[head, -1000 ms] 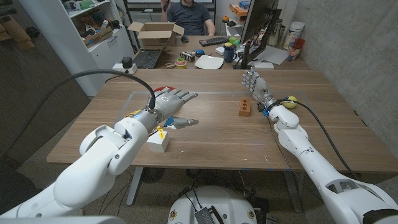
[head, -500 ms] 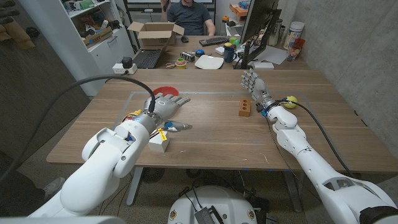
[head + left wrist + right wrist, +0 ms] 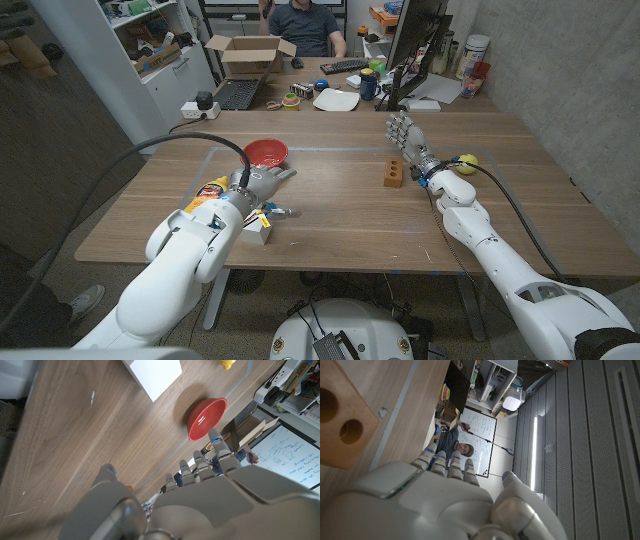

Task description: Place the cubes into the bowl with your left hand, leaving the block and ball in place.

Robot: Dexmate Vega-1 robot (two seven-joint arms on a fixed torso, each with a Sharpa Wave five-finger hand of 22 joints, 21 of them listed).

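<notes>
nearest, the white cube (image 3: 255,231) sits just beside the left hand (image 3: 255,184), whose fingers are spread and empty, likely poised to grasp. beyond, the red bowl (image 3: 266,153) waits. the right hand (image 3: 407,133), fingers apart, idles beside the wooden block (image 3: 394,172) and yellow ball (image 3: 466,164).

Right hand (image 3: 420,505): I saw its white back, fingers together reaching toward the room, holding nothing.
Wooden block (image 3: 342,417): lay on the table (image 3: 400,420), round holes facing me, just beside my hand.
Background: a person (image 3: 457,446) sat before a whiteboard (image 3: 482,442); shelves (image 3: 492,385) stood nearby.
</notes>
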